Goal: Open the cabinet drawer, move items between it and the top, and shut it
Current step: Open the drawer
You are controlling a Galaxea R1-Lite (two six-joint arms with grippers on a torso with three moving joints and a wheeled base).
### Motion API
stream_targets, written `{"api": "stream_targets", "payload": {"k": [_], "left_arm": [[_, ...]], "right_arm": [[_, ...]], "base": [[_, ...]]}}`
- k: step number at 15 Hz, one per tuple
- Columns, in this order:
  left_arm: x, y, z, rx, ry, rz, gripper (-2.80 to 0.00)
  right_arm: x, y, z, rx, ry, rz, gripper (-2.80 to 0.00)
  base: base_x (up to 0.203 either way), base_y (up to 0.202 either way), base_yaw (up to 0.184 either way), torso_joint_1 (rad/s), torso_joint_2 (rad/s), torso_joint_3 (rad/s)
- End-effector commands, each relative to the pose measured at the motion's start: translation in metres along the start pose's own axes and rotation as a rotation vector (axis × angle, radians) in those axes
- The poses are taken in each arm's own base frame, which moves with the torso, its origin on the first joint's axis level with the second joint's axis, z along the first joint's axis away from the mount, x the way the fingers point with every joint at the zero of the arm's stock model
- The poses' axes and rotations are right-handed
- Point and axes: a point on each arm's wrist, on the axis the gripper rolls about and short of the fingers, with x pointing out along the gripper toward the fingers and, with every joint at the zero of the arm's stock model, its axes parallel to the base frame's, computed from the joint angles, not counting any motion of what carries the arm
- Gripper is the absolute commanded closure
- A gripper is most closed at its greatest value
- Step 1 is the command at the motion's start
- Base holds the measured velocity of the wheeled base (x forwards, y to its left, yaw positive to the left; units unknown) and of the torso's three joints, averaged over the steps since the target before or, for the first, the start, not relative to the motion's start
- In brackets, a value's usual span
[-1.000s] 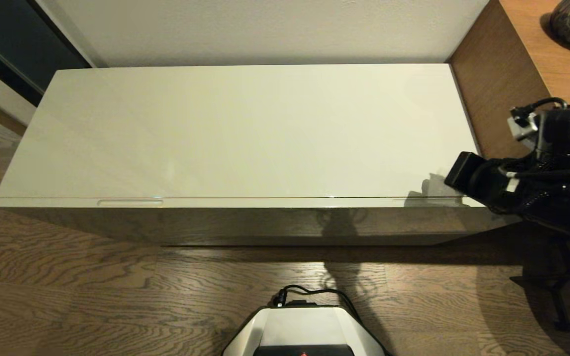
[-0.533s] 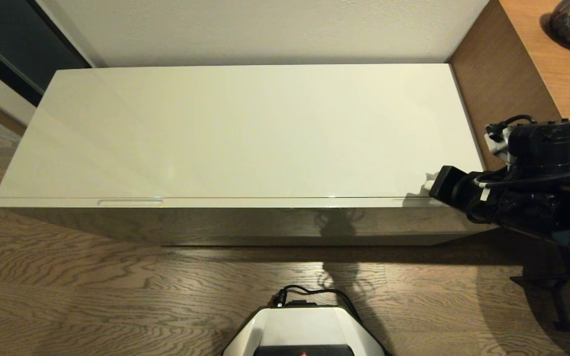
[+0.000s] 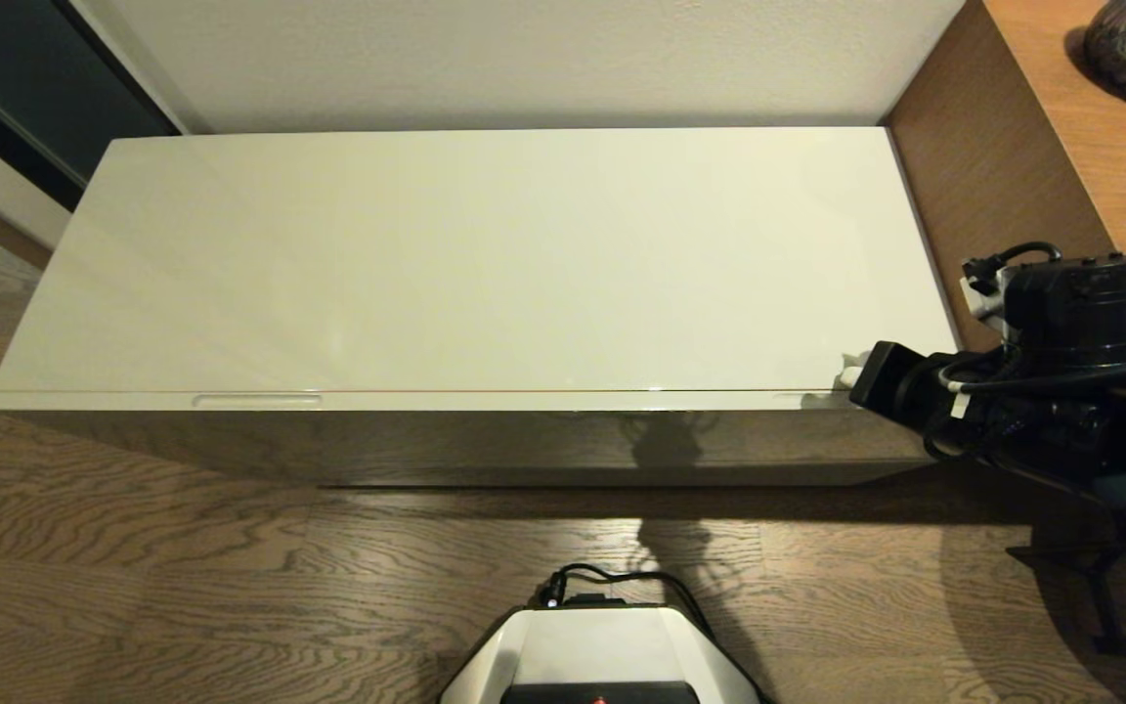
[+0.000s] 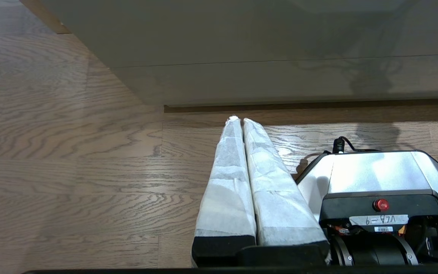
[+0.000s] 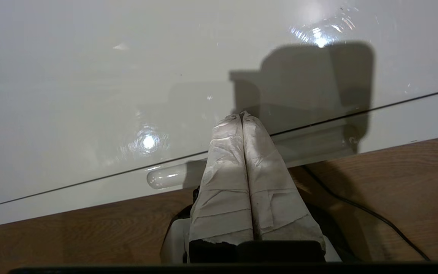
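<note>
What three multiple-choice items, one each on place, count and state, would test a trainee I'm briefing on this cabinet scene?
1. Where is the right gripper?
A. at the cabinet's front right corner
B. mid-top
C. on the floor

2. How many handle notches show along the drawer front edge in the head view?
A. none
B. two
C. four

3. The drawer is:
A. pulled out
B. closed
C. removed

Answers: 1 A, its fingers lie over the right notch. 2 B, one near each end. 3 B, only a thin seam under the top.

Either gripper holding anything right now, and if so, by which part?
Nothing is held. The right gripper is shut and empty above the front edge of the top, by the drawer's right notch. The left gripper is shut and empty.
</note>
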Motion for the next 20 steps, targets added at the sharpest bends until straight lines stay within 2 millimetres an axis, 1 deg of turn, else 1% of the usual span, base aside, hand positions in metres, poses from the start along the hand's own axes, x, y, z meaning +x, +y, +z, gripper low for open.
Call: {"api": "stream_targets", "payload": {"k": [1, 7, 8, 10, 12, 14, 17, 20], "left_arm": [[0.000, 0.000, 0.000, 0.000, 0.001, 0.000, 0.00], [0.000, 0.000, 0.000, 0.000, 0.001, 0.000, 0.00], [0.000, 0.000, 0.000, 0.000, 0.001, 0.000, 0.00], [0.000, 0.000, 0.000, 0.000, 0.001, 0.000, 0.00], [0.000, 0.000, 0.000, 0.000, 0.001, 0.000, 0.00], [0.000, 0.000, 0.000, 0.000, 0.001, 0.000, 0.00], [0.000, 0.000, 0.000, 0.000, 0.001, 0.000, 0.00], [0.000, 0.000, 0.000, 0.000, 0.001, 0.000, 0.00]], "right_arm": [[0.001, -0.004, -0.006, -0.002, 0.024, -0.014, 0.00], [0.007, -0.012, -0.022, -0.009, 0.075, -0.047, 0.00], [0.007, -0.012, -0.022, -0.008, 0.075, -0.048, 0.00], [0.008, -0.016, -0.027, 0.018, 0.097, -0.067, 0.00], [0.005, -0.020, -0.034, 0.015, 0.122, -0.076, 0.00], [-0.001, -0.022, -0.035, 0.026, 0.125, -0.068, 0.00], [-0.023, -0.024, -0.032, 0.053, 0.149, -0.048, 0.00], [-0.066, -0.028, -0.023, 0.113, 0.179, 0.005, 0.00]], "base": [[0.000, 0.000, 0.000, 0.000, 0.00, 0.000], [0.000, 0.000, 0.000, 0.000, 0.00, 0.000], [0.000, 0.000, 0.000, 0.000, 0.00, 0.000], [0.000, 0.000, 0.000, 0.000, 0.00, 0.000], [0.000, 0.000, 0.000, 0.000, 0.00, 0.000], [0.000, 0.000, 0.000, 0.000, 0.00, 0.000], [0.000, 0.000, 0.000, 0.000, 0.00, 0.000], [0.000, 0.000, 0.000, 0.000, 0.00, 0.000]]}}
